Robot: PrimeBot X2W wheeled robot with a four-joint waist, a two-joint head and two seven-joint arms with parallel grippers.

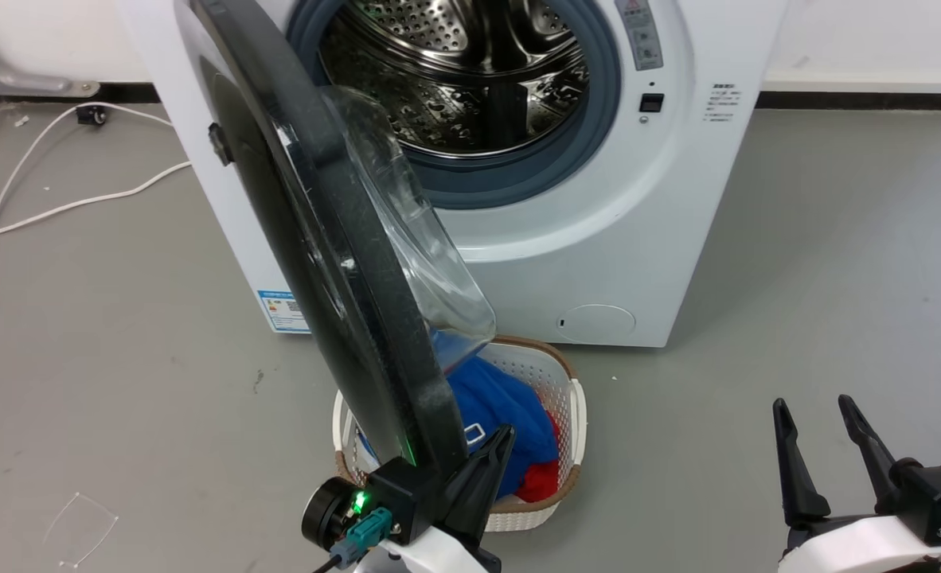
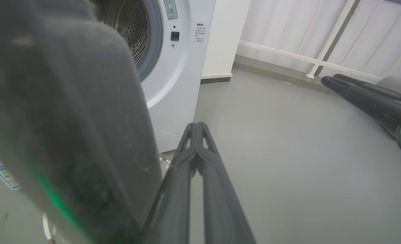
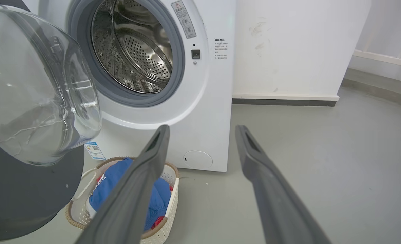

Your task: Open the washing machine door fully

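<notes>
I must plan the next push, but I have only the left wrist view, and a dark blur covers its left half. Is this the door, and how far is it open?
Observer: Yes, it is the washing machine door. In the head view it stands swung out from the washing machine, with the drum uncovered.
Operator: Is something below it?
Observer: A white basket with blue and red clothes stands on the floor below its lower edge.
Operator: Is the right gripper open?
Observer: Yes, the right gripper is open, apart from the door.
</notes>
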